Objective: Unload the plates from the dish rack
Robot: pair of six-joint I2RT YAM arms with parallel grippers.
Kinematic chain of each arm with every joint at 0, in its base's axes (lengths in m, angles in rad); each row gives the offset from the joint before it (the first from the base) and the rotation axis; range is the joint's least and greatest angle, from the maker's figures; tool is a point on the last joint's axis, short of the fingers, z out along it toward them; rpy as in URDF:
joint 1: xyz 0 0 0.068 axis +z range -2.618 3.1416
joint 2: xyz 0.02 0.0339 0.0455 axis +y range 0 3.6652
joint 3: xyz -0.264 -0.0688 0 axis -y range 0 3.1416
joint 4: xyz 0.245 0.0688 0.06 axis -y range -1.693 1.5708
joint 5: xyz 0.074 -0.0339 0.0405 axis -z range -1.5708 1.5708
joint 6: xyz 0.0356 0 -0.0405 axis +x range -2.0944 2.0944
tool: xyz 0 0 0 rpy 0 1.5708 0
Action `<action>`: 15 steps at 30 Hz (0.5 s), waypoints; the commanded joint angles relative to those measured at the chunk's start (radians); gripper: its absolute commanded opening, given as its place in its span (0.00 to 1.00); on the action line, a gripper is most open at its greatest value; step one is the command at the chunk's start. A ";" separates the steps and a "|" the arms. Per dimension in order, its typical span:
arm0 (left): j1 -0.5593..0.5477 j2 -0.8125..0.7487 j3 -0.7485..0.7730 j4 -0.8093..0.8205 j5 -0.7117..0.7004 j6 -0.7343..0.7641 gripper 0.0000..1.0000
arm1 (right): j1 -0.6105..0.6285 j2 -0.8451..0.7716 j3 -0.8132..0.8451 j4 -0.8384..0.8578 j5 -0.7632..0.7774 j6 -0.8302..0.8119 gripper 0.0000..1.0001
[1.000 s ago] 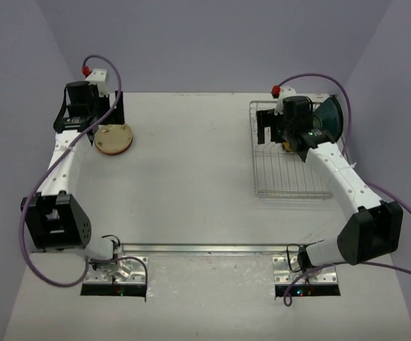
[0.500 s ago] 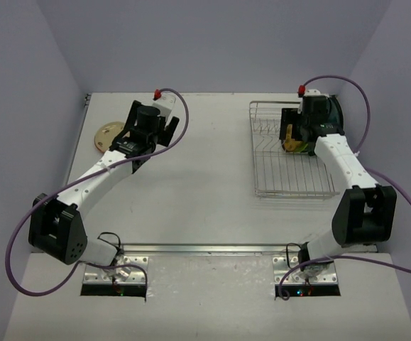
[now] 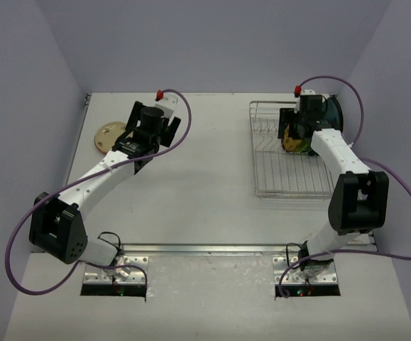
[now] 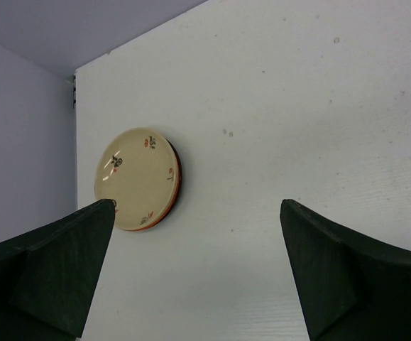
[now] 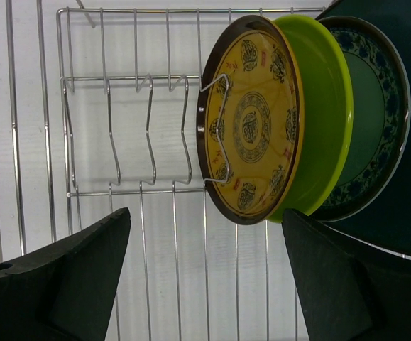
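The silver wire dish rack (image 3: 290,177) stands at the far right of the table. A yellow patterned plate (image 5: 255,121), a green plate (image 5: 326,121) and a larger dark-teal plate (image 5: 375,121) stand upright in its far end. My right gripper (image 5: 205,213) is open and empty, just above the rack (image 5: 120,92) in front of the yellow plate; the top view shows it (image 3: 295,131) there too. A cream plate (image 4: 134,177) lies on a red-edged stack at the far left (image 3: 108,135). My left gripper (image 4: 196,206) is open and empty, to the right of that stack (image 3: 148,135).
The table's back edge meets the purple wall just behind the rack and the plate stack. The side walls stand close to the table's left and right edges. The near part of the rack holds only bare tines.
My left gripper has moved right, away from the cream plate stack. My right gripper has moved to the rack's far end, facing the upright plates. Little has moved in the last half second.
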State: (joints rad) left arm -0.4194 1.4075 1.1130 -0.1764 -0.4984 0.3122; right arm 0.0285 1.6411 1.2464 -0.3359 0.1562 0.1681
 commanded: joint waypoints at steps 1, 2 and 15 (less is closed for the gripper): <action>-0.010 -0.018 0.042 0.021 -0.017 -0.010 1.00 | -0.009 0.002 0.059 0.041 0.034 -0.011 0.86; -0.009 -0.018 0.044 0.020 -0.016 -0.010 1.00 | -0.011 0.005 0.060 0.041 0.037 -0.017 0.85; -0.010 -0.008 0.054 0.021 -0.019 -0.012 1.00 | -0.056 0.066 0.083 0.062 0.028 -0.035 0.73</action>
State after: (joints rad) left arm -0.4194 1.4078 1.1220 -0.1768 -0.5046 0.3088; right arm 0.0035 1.6869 1.2822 -0.3210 0.1749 0.1503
